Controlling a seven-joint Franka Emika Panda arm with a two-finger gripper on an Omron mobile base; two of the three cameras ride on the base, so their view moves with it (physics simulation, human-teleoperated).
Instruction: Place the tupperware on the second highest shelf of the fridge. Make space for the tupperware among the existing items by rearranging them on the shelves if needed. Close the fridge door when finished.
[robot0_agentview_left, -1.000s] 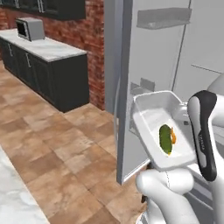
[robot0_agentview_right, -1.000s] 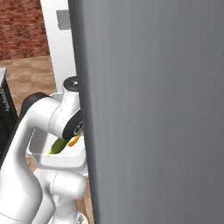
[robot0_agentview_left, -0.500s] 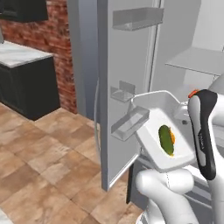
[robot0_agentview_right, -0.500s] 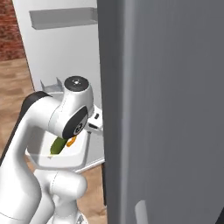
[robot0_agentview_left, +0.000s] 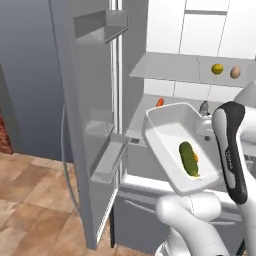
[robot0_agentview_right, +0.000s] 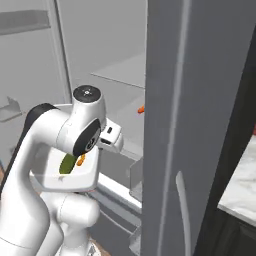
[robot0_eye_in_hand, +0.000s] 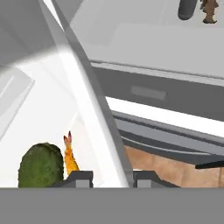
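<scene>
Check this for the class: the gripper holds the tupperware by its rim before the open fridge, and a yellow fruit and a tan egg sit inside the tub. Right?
Not quite. In the left base view the tupperware, gripped at its rim, holds a green piece and a small orange one; the yellow fruit and egg sit on a fridge shelf.

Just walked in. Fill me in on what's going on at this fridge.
The robot's end effector is shut on the wall of the white tupperware, holding it in front of the open fridge. Inside the tub lie a green food piece and a small orange piece. The tub is not yet on a shelf. On a shelf above it sit a yellow fruit and an egg; a red-orange piece lies on the shelf below.
</scene>
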